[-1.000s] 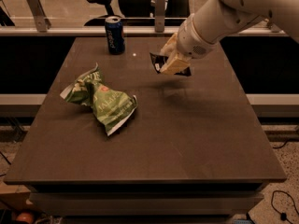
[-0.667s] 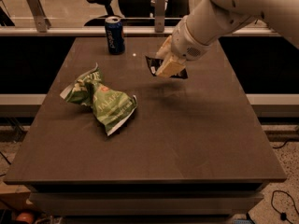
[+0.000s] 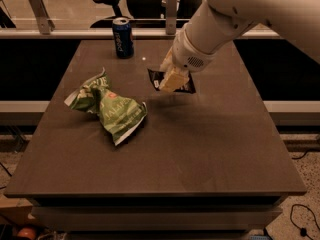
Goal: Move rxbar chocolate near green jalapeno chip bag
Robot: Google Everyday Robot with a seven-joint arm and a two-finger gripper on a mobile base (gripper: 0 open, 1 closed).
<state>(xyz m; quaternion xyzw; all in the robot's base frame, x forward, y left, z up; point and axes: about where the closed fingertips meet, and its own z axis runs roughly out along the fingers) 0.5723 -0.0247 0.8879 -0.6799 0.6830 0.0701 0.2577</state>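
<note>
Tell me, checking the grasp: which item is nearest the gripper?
The rxbar, in the gripper right of the bag; the can stands farther off.

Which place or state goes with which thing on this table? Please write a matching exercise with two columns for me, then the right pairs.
Things:
1. blue soda can
2. green jalapeno chip bag
3. rxbar chocolate
4. gripper

Places or states:
A. held in the gripper, right of the bag
B. upright near the far edge of the table
C. above the table, behind its middle, shut on the black wrapper
D. crumpled, lying on the left part of the table

Pairs: 1-B, 2-D, 3-A, 4-C.
</note>
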